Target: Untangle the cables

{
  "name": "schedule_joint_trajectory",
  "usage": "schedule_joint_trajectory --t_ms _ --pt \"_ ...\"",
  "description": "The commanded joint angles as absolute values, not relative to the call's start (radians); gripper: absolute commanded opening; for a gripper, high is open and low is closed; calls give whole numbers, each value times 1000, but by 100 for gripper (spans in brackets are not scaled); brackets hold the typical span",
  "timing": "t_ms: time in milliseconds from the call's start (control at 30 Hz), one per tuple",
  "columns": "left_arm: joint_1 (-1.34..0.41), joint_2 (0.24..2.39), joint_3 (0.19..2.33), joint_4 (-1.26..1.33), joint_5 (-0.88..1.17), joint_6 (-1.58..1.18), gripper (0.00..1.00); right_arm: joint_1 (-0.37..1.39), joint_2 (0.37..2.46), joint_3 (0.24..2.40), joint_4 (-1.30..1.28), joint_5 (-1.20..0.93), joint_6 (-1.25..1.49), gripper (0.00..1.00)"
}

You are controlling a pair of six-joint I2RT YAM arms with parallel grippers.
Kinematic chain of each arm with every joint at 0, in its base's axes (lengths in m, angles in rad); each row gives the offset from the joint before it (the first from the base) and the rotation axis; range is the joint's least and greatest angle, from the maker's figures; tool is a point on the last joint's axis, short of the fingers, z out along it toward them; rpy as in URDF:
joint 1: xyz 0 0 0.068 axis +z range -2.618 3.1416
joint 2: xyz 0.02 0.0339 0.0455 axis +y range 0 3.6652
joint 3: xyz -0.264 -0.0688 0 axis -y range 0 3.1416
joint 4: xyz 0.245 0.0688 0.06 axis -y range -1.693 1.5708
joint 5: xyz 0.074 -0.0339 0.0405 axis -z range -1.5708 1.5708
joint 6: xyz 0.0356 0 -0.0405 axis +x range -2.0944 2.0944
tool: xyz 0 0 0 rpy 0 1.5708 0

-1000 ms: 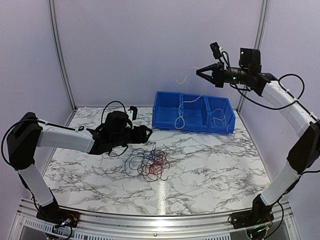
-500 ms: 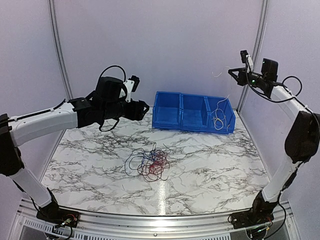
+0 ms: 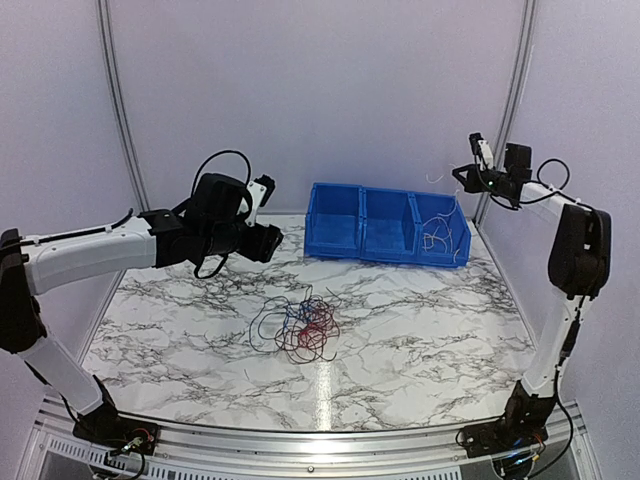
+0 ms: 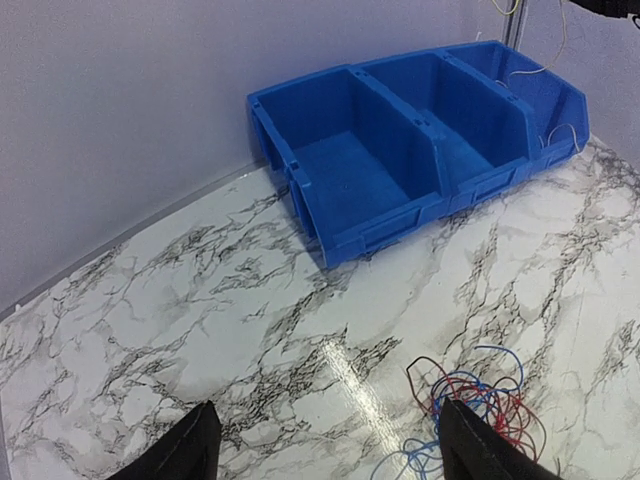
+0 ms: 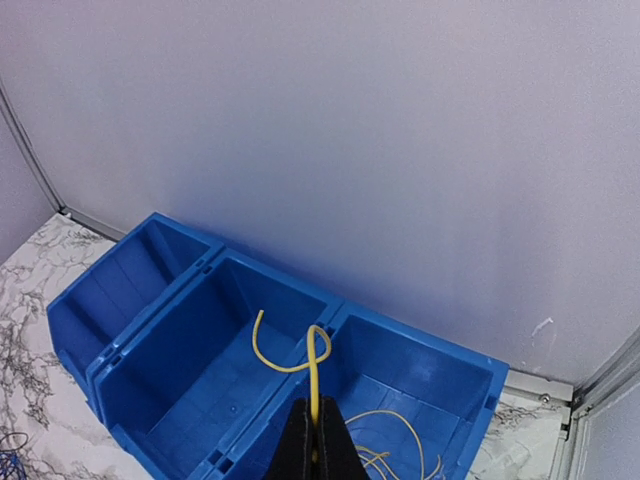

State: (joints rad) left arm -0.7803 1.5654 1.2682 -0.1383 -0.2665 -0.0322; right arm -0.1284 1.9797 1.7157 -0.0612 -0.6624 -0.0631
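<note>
Arms matched: left arm point(image 3: 95, 250) and right arm point(image 3: 555, 345) wear white tubular shells between black joint housings, thin black cable loops point(image 3: 225, 152) arch behind left pincer point(image 3: 272, 241) and right pincer point(image 3: 460, 175), whose fingers point(image 4: 190, 445) are plain matte-black wedges.

One bin point(image 3: 385, 248), one cable tangle point(image 3: 300, 328)

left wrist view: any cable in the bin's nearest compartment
No, that compartment shows only bare blue floor; the red and blue cables lie on the table in front of the bin.
</note>
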Motion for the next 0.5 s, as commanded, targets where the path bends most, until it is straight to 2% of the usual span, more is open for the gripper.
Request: schedule_joint_trajectory --t_ms 0,467 --pt "-762 1556 1219 -82 -281 -28 78 -128 2030 1763 -91 -604 -103 0" --pt "-690 1572 1160 -53 -234 -140 79 -55 2115 1757 -288 -375 -256 0"
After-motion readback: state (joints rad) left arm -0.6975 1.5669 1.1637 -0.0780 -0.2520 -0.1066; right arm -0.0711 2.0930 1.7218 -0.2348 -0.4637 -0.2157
